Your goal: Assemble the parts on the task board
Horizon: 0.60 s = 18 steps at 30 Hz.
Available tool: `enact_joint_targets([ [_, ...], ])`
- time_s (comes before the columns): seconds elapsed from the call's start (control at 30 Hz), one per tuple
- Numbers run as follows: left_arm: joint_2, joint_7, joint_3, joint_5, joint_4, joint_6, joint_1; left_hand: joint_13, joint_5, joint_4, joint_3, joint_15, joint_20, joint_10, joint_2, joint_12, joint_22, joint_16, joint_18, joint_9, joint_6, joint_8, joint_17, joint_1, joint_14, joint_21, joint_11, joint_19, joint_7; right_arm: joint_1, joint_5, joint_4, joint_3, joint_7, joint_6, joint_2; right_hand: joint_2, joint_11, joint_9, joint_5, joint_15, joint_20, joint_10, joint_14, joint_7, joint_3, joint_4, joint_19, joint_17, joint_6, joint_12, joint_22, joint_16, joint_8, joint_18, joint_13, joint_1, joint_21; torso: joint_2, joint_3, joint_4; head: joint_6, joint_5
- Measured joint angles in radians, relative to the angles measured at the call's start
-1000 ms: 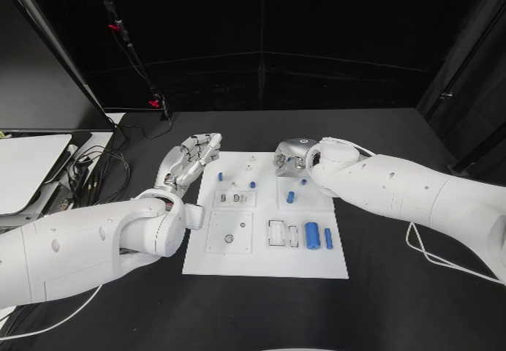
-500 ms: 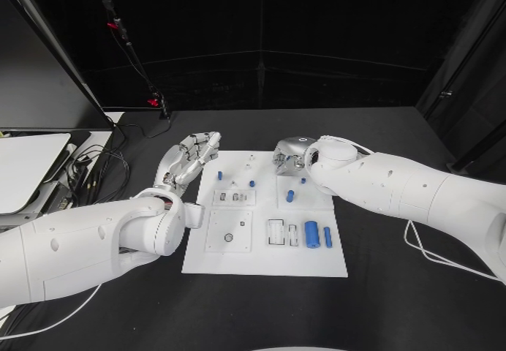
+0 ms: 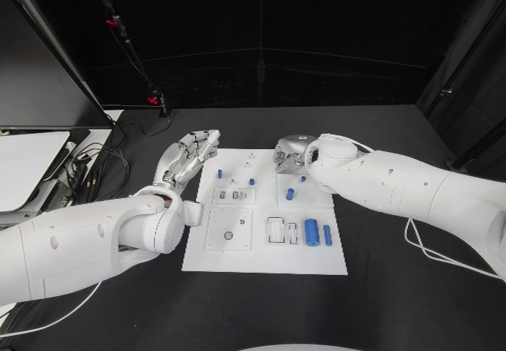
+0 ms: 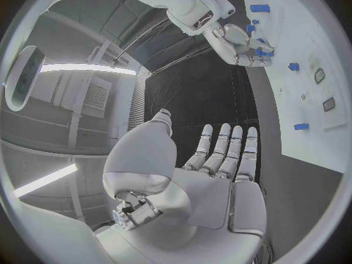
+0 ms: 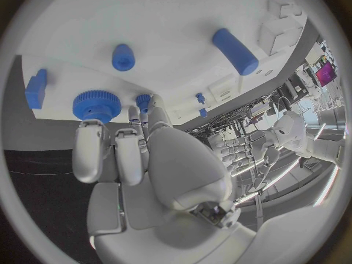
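The white task board (image 3: 264, 252) lies mid-table with blue parts on it: a large cylinder (image 3: 312, 233), a thin pin (image 3: 328, 237), a peg (image 3: 290, 194) and another peg (image 3: 219, 175). My right hand (image 3: 293, 156) is down at the board's far right corner. In the right wrist view its thumb and a finger pinch a small blue part (image 5: 143, 101) right beside a blue gear (image 5: 96, 104) on the board (image 5: 161, 17). My left hand (image 3: 190, 157) is flat with fingers spread, holding nothing, just off the board's far left corner; its palm (image 4: 220, 182) faces my right hand.
A white device (image 3: 26, 168) and loose cables (image 3: 97, 172) sit at the table's left edge, in front of a dark screen (image 3: 47, 80). Black tabletop surrounds the board on the near and right sides.
Both hands stay almost where they were. The whole view has shifted a little.
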Motion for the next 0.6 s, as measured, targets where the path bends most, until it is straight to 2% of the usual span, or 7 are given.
enact_joint_targets([
  [0.17,0.000,0.000,0.000,0.000,-0.001,0.001,0.000,0.000,0.000,0.000,0.000,0.000,0.002,0.000,0.000,0.000,0.000,0.000,0.000,0.000,0.000,0.000,0.000,0.000,0.000,0.000,0.000,-0.001,0.000,0.000,-0.003,0.002,0.000,-0.001,-0.001,-0.002,-0.004,0.000,0.001,0.000,0.000,0.004,0.018,0.000,-0.005,-0.003,0.003,-0.004,0.000,0.012,-0.008,-0.001,0.000,0.000,0.000,0.000,0.004,0.000,0.000,0.0000,0.0004,-0.003,0.001],
  [0.23,0.000,0.000,0.000,0.000,-0.001,0.001,0.000,0.000,0.000,0.000,0.000,0.000,0.002,0.000,0.000,0.000,0.000,0.000,0.000,0.000,0.000,0.000,0.000,0.000,0.000,0.000,0.000,-0.001,0.000,0.000,-0.005,0.003,0.000,-0.002,-0.001,-0.003,-0.004,0.000,0.001,0.000,0.000,0.004,0.018,0.000,-0.003,-0.003,0.003,-0.003,0.000,0.015,-0.008,-0.001,0.000,0.000,0.000,0.000,0.004,0.000,0.000,0.0000,0.0005,-0.004,0.001],
  [0.6,0.001,0.000,0.000,0.000,-0.003,0.002,0.000,0.000,0.000,0.000,0.000,0.000,0.002,0.000,0.000,0.000,0.000,0.000,0.000,0.000,0.000,0.000,0.000,0.000,0.000,0.000,0.000,-0.001,0.000,-0.001,-0.012,0.008,0.001,-0.009,0.000,-0.006,-0.003,-0.003,0.001,0.000,0.000,0.003,0.050,0.000,-0.006,-0.002,0.008,-0.003,-0.002,0.025,-0.014,-0.004,-0.003,-0.008,0.000,0.000,0.005,0.000,0.000,0.0000,0.0010,-0.008,-0.007],
])
